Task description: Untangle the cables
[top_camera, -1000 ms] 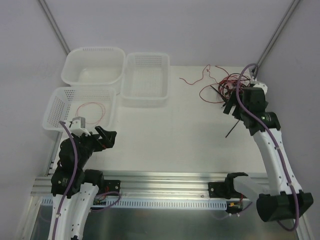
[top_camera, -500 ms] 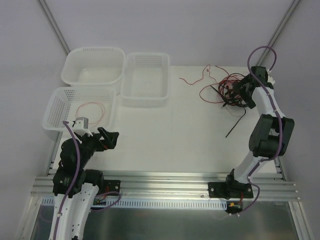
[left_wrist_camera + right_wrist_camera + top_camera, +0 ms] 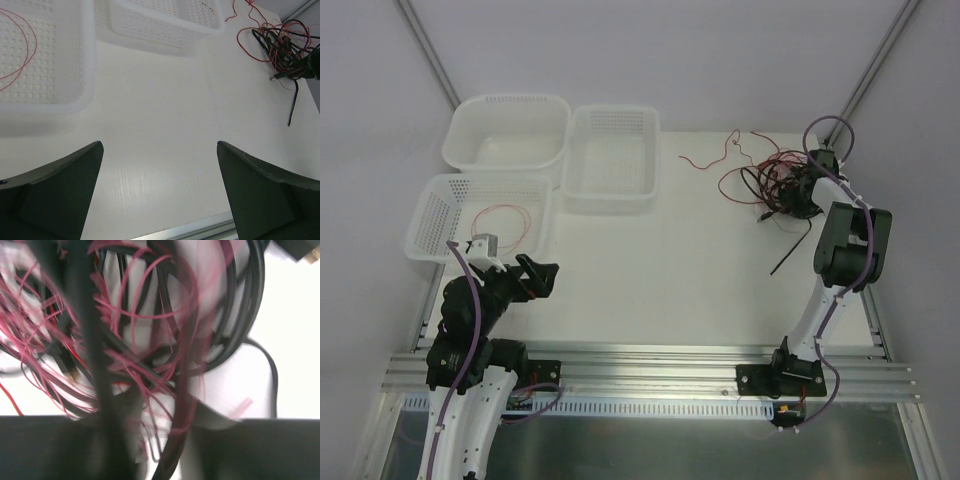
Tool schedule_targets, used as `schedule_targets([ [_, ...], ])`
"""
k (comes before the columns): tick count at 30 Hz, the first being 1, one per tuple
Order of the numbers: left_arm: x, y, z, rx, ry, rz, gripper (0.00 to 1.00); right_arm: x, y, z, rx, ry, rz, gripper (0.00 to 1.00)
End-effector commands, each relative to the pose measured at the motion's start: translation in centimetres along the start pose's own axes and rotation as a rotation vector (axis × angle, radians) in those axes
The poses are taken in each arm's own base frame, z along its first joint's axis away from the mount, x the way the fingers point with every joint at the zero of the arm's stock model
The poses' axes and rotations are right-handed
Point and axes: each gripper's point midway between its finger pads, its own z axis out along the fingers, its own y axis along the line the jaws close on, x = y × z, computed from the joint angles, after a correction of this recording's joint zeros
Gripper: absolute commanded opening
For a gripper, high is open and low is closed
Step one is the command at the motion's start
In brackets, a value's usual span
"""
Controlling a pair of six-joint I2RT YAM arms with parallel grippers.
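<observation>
The cables (image 3: 767, 180) lie as a tangle of thin red wires and thicker black cables at the table's far right, also seen in the left wrist view (image 3: 281, 44). One black cable end (image 3: 790, 250) trails toward me. My right gripper (image 3: 798, 192) is pushed into the tangle's right side. In the blurred right wrist view, a black cable (image 3: 176, 460) and red wires run through the narrow gap between its fingers (image 3: 167, 440); whether they are pinched is unclear. My left gripper (image 3: 542, 275) hangs open and empty over bare table (image 3: 159, 143) at the near left.
Three white perforated baskets stand at the back left: two empty ones (image 3: 455, 140) (image 3: 610, 195), and a nearer one (image 3: 430, 215) holding a single red wire (image 3: 503, 220). A red wire (image 3: 710, 155) trails left out of the tangle. Aluminium rails (image 3: 650, 360) run along the near edge.
The right arm has folded back and its gripper has dropped into the tangle, with the fingers drawn much closer together. The left arm has barely moved.
</observation>
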Motion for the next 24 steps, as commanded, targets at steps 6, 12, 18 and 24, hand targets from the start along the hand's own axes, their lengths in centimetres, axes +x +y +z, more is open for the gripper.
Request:
schedule_targets([
  [6, -0.6, -1.0, 0.1, 0.060, -0.025, 0.038, 0.99, 4.2, -4.3, -6.4, 0.053, 0.029, -0.175, 0.01],
  [12, 0.0, -1.3, 0.5, 0.082, 0.009, 0.034, 0.99, 10.1, -5.3, -12.4, -0.028, 0.046, -0.364, 0.01],
  [18, 1.1, -1.9, 1.2, 0.124, 0.092, 0.024, 0.99, 18.7, -7.9, -18.0, -0.156, 0.121, -0.646, 0.01],
  [24, 1.9, -2.6, 1.6, 0.171, 0.154, 0.011, 0.99, 26.1, -8.9, -24.2, -0.396, 0.198, -0.958, 0.01],
])
